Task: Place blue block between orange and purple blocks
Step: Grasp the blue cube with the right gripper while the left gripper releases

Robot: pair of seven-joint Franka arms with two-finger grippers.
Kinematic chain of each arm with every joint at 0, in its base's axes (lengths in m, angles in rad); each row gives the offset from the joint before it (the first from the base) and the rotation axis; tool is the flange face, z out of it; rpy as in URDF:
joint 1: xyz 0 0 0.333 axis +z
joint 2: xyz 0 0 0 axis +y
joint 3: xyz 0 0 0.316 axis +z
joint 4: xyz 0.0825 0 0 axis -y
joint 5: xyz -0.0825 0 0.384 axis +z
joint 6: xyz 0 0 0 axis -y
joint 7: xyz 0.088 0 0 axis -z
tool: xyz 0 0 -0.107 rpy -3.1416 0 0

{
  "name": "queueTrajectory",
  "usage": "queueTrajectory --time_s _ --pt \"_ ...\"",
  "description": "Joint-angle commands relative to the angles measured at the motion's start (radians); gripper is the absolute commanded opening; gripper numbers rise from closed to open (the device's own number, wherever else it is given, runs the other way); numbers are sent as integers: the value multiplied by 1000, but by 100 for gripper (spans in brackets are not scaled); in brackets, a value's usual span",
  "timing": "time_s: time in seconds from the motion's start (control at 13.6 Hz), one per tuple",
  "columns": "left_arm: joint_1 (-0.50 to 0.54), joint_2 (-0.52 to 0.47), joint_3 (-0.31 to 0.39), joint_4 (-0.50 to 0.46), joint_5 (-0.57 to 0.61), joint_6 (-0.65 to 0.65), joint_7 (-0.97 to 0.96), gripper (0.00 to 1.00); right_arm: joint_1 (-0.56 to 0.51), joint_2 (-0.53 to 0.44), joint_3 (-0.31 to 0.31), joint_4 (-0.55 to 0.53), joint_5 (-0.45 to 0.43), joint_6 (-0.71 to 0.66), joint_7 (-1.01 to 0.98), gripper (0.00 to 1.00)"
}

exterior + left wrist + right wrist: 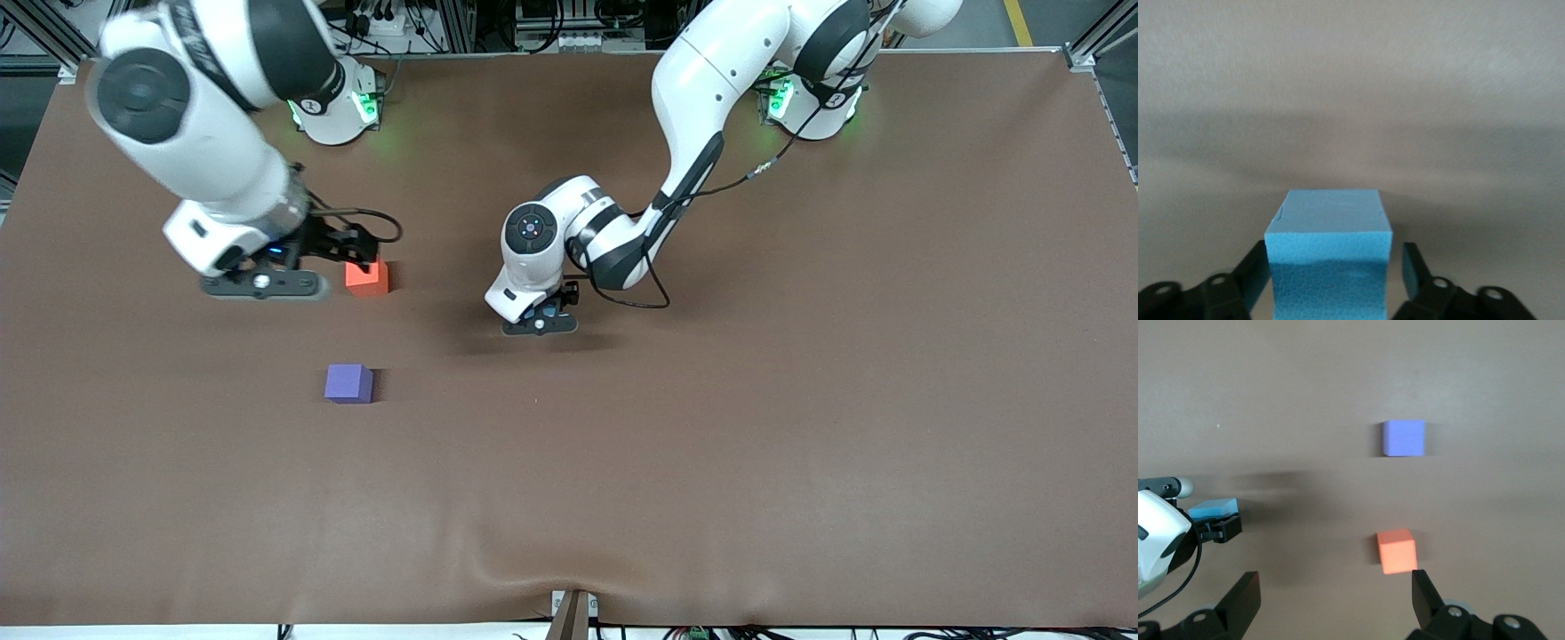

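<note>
The small matte sky-blue cube (1329, 257) sits between the parted fingers of the left claw (540, 322) at mid-desk, unclamped and well apart from the orange-red cube (367, 276) and violet-purple cube (348, 383), so placement remains undone; the right claw (342, 249), wide and empty, hangs over the orange-red cube.

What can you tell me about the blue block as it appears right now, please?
The blue block is a small sky-blue cube with plain matte, faintly grainy faces, like foam. It sits upright between the fingers of the left gripper, which is low near the middle of the brown table. One finger shows a gap from the cube; contact at the other cannot be judged. The block lies toward the left arm's end from the orange block and purple block, not between them.
</note>
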Motion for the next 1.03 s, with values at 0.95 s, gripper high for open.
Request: queueTrajectory --time_s 0.95 --pt "535 -583 123 -19 0 -552 409 100 353 380 -11 4 -62 430 382 100"
